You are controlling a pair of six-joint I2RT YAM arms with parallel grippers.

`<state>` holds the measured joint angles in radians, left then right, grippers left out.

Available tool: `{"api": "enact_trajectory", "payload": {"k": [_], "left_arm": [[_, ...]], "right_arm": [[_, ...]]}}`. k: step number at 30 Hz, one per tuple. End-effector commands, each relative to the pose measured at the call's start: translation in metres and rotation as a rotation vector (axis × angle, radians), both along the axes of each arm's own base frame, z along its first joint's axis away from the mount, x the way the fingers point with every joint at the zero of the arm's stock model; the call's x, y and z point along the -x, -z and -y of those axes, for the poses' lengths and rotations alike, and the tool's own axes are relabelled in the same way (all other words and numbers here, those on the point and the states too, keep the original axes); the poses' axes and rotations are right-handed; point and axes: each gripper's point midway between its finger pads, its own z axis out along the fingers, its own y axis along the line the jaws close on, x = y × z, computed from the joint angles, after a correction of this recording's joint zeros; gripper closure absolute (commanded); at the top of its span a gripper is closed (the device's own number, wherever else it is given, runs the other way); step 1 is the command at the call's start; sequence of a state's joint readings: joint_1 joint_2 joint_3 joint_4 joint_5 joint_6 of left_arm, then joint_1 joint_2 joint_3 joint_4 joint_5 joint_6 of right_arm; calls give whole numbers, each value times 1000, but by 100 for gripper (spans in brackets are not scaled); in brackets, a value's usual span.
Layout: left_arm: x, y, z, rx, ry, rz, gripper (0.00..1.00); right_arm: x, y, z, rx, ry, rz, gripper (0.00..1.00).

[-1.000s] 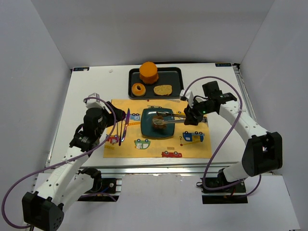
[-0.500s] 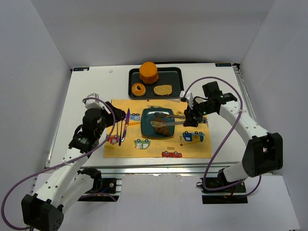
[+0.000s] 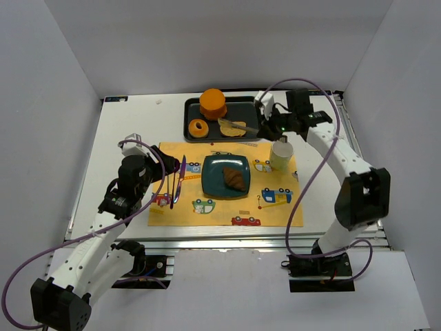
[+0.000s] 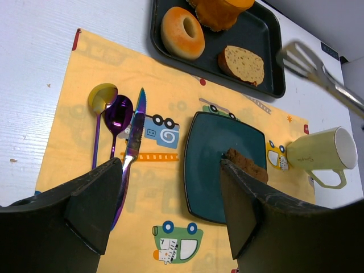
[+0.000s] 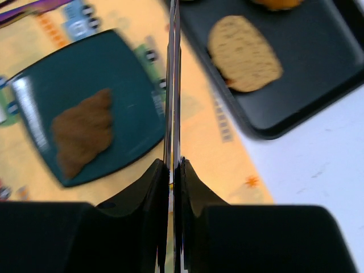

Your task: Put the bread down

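The dark brown croissant-shaped roll [image 3: 235, 180] lies on the teal plate [image 3: 213, 165], free of any gripper; it also shows in the left wrist view [image 4: 248, 165] and the right wrist view [image 5: 83, 131]. The golden-tan slice [image 3: 235, 129] lies in the black tray [image 3: 252, 104], as the wrist views show [image 4: 242, 63] [image 5: 243, 52]. My right gripper [image 3: 262, 129] [image 5: 172, 165] is shut on metal tongs [image 3: 239, 125] [image 5: 172, 85], whose tips hover over the slice. My left gripper [image 3: 170, 166] [image 4: 170, 170] is open and empty above the placemat, left of the plate.
An orange-glazed ring doughnut [image 3: 198, 129] and a tall orange cylinder [image 3: 213, 103] share the tray. A pale green mug [image 3: 280, 156] stands right of the plate. A purple spoon, a yellow spoon and a knife [image 3: 181, 178] lie on the yellow placemat [image 3: 275, 211].
The tongs opened and let go of the roll on the plate. My right arm then swung them back to the tray, over the slice. The left arm stayed put.
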<state>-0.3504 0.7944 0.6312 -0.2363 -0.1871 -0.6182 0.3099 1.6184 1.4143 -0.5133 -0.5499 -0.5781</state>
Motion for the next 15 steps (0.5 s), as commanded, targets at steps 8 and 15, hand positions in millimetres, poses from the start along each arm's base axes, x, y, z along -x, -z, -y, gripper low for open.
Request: {"api": "enact_trajectory", "payload": {"k": [8, 15], "left_arm": [[2, -18, -5, 30, -26, 48, 22], [1, -16, -3, 29, -19, 43, 22]], "right_arm": [[-69, 8, -21, 107, 239, 37, 83], [-67, 23, -31, 136, 298, 1, 71]]}}
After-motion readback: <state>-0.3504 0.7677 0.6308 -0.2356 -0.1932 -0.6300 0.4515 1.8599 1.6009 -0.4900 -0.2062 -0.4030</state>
